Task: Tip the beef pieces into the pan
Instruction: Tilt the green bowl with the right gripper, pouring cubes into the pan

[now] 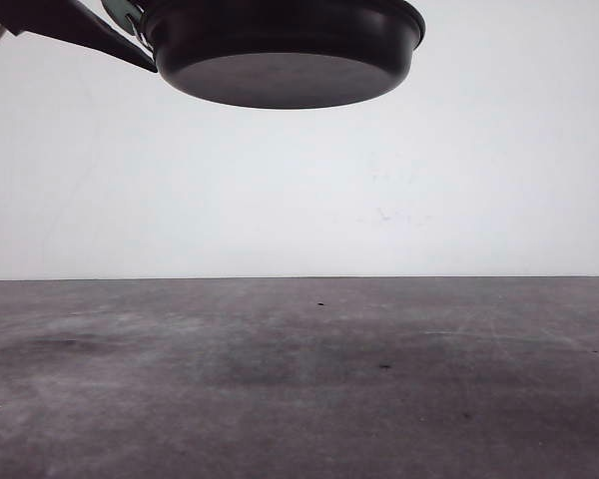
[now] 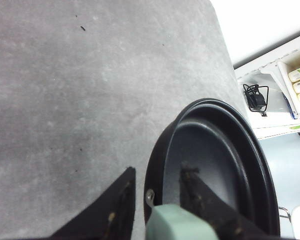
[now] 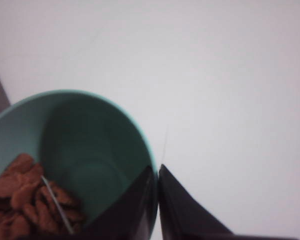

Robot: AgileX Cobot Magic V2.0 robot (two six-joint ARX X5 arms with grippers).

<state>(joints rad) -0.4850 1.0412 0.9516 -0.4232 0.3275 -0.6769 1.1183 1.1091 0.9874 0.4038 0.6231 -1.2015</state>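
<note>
Front low over table (image 1: 299,379), wrists close, pan (image 1: 280,50) shared

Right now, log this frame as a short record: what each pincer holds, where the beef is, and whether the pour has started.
left pincer: shut on the mint-green handle of the pan
pan: held up in the air over the grey table, inside bare
right pincer: shut on the rim of the teal bowl
beef pieces: heaped in the bowl, at one side
pour: not yet begun; no beef in the pan
</note>
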